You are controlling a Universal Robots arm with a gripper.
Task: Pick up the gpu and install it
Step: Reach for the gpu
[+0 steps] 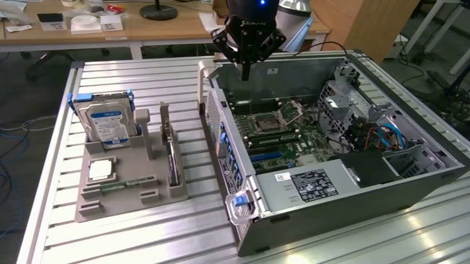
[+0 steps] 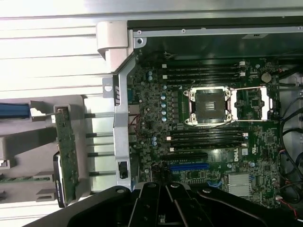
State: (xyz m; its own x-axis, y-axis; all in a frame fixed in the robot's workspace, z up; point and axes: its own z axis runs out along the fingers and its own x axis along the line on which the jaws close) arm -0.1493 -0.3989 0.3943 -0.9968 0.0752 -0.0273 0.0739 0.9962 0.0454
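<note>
Exterior view, near to far.

- Slatted aluminium table point(image 1: 147, 242) carries everything.
- Open grey metal tower computer case point(image 1: 353, 212) lies on its side at the exterior view's right, green motherboard point(image 1: 273, 132) exposed, blue expansion slot point(image 1: 268, 156) free.
- Grey plastic parts fixture point(image 1: 121, 201) sits at the exterior view's left, just beside the case.
- The gpu point(image 1: 173, 165), a thin dark flat card, stands on edge in the fixture's slot nearest the case. Not picked up.
- Boxy silver hard drive with blue-white label point(image 1: 107, 125) is upright at the fixture's far end.
- Black two-finger gripper point(image 1: 247, 74) hangs over the case's motherboard, fingers pressed together, holding nothing, well apart from the gpu.

Step in hand, judged: approach ahead of the pick; install not begun.

The pick, judged, calls for parted fingers, lined up across the card's upper edge, and a straight vertical lift so the card leaves its slot without binding.
</note>
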